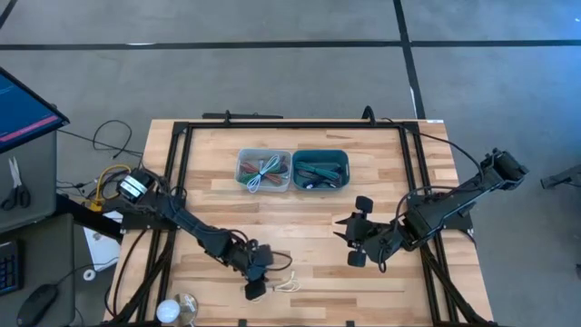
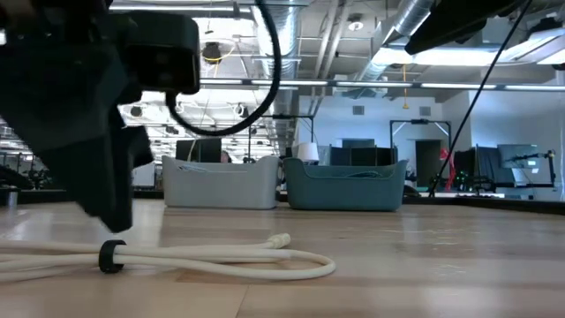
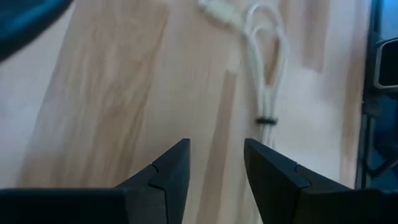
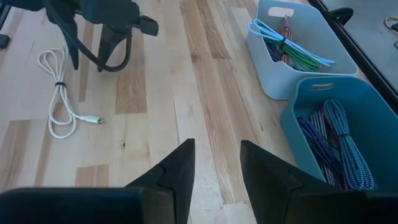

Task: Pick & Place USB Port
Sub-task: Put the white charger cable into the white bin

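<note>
White cable lies loose on the wooden table, just beside the left gripper. Its fingers are open and hold nothing. The right gripper waits near the two bins, fingers apart and empty too.

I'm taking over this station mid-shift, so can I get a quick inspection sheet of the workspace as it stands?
Surface: wooden table, black frame around it.
Job's things: white USB cable, coiled and banded, lying loose on the table; grey bin and teal bin side by side, both holding cables.
Clutter: round clear and white object at the table's near-left corner.
Grippers: left gripper open, empty, beside the white cable; right gripper open, empty, mid-table.
Cables: yellow and black wires off the left edge.
Surroundings: scissors, mouse.
</note>
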